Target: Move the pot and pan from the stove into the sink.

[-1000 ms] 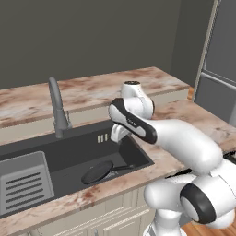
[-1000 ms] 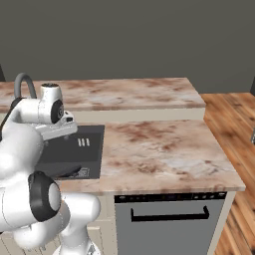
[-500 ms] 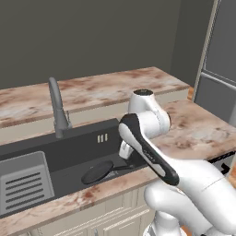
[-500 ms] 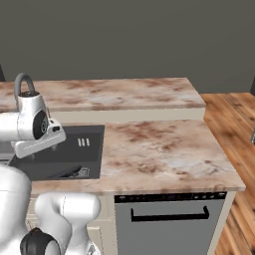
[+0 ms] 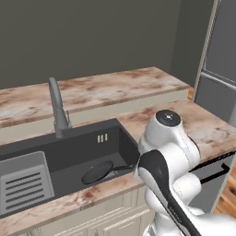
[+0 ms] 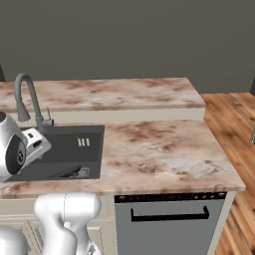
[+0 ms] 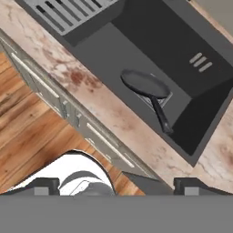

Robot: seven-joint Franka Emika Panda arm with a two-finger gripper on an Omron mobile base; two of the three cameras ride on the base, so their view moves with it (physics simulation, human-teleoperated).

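Note:
The black long-handled pan (image 5: 98,172) lies tilted in the dark grey sink (image 5: 87,150), its handle pointing right toward the basin wall. From above, the hand view shows the pan (image 7: 144,83) in the sink (image 7: 150,41). My gripper (image 7: 118,185) hangs well above the counter's front edge, clear of the pan, with its fingertips (image 7: 43,184) wide apart and nothing between them. The folded white arm stands in front of the sink's right end. The pot and the stove are out of view.
A tall grey faucet (image 5: 56,107) rises behind the basin, and a ribbed light grey rack (image 5: 25,178) fills its left part. Marble counter (image 6: 159,149) stretches to the right, with a dishwasher front (image 6: 169,219) below. Wooden floor (image 7: 32,123) lies under the cabinets.
The arm has swung back from over the sink and folded toward the base. The gripper stays open, and the pan has not moved.

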